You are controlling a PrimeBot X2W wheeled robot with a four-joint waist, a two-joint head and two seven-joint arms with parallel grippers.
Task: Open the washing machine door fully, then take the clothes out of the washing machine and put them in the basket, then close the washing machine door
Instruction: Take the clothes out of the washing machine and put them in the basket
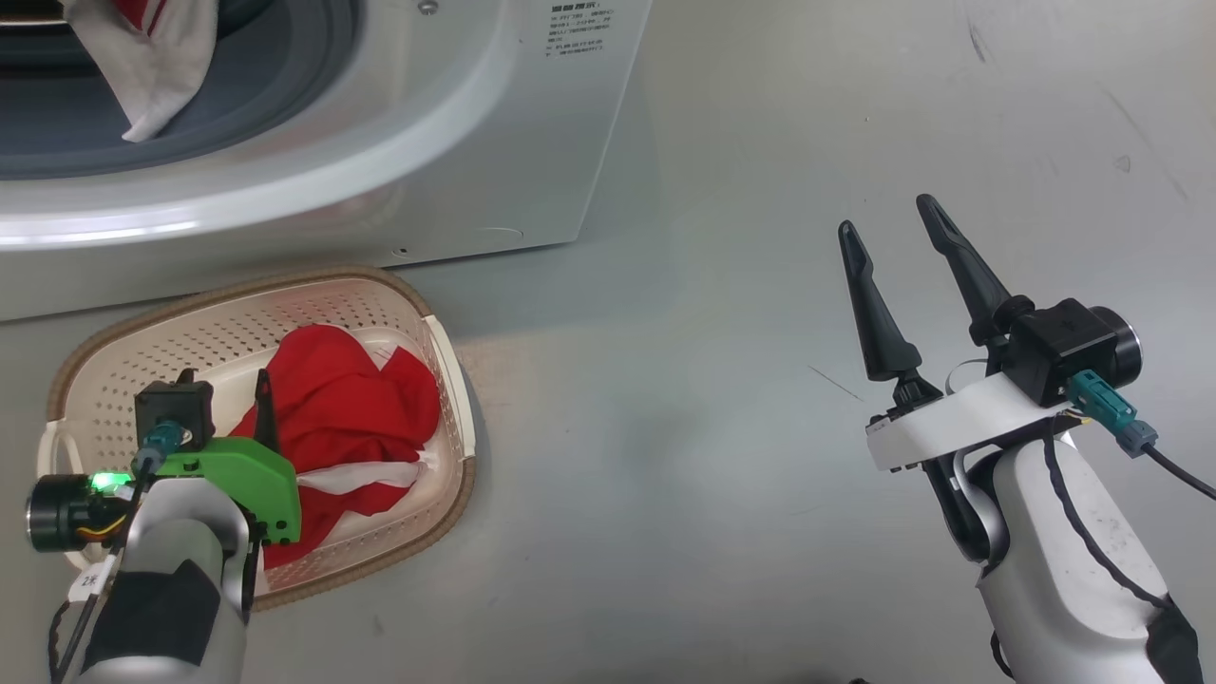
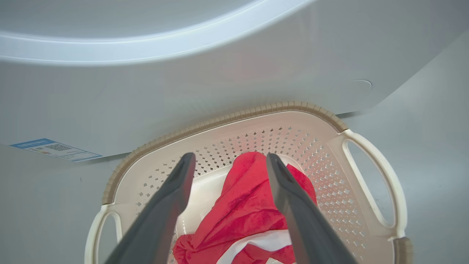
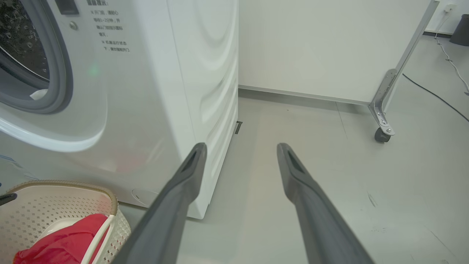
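support: grey floor (image 1: 722, 475) | on it: washing machine (image 1: 570, 142), basket (image 1: 285, 304) just beside

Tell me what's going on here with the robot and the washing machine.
The robot is unloading a big white front-loading washing machine. Its left end effector hangs open over the small cream perforated plastic basket, where a crumpled red garment with white stripes lies. The right end effector is open too, empty, out over the grey floor. Another pale-and-red garment hangs from the grey-ringed drum mouth, so unloading isn't done.
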